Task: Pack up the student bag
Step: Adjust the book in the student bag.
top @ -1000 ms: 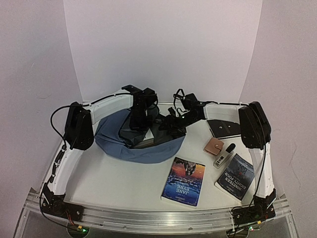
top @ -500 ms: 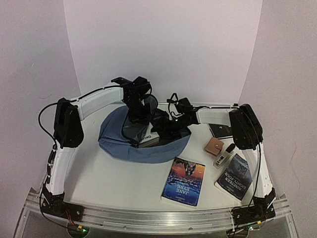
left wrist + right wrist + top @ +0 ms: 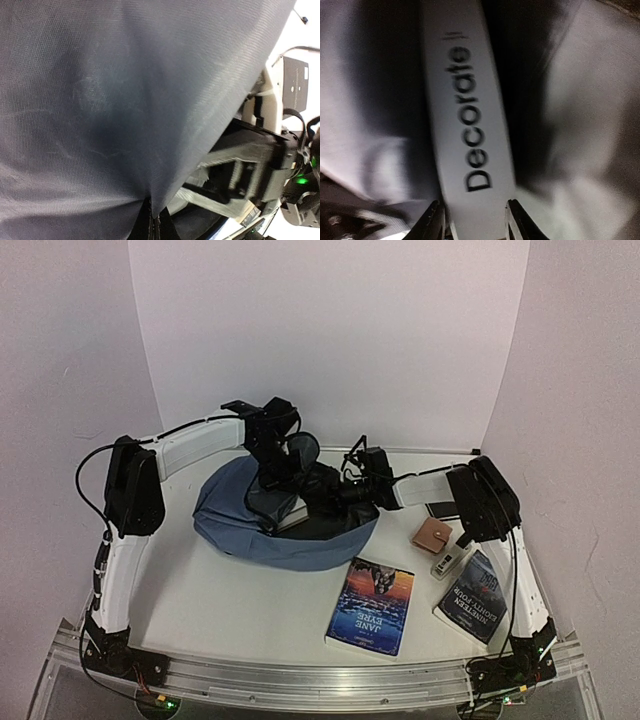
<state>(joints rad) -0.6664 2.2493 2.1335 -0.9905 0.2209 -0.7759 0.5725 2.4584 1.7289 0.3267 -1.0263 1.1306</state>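
**Bag held open on the worktop, white book in its mouth**

The soft slate-blue fabric student bag (image 3: 240,525) is laid on the white worktop (image 3: 230,600), left of centre, with its flap raised. A white book with "Decorate" lettered on its spine (image 3: 470,125) is lodged in the bag's opening. The left fingers (image 3: 145,231) are pinched fully shut on the flap's fabric. The right fingers (image 3: 434,222) are part open astride the white book's spine.

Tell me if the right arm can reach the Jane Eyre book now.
Probably not yet: the right gripper is inside the student bag, straddling the Decorate book. The Jane Eyre book lies uncovered on the table.
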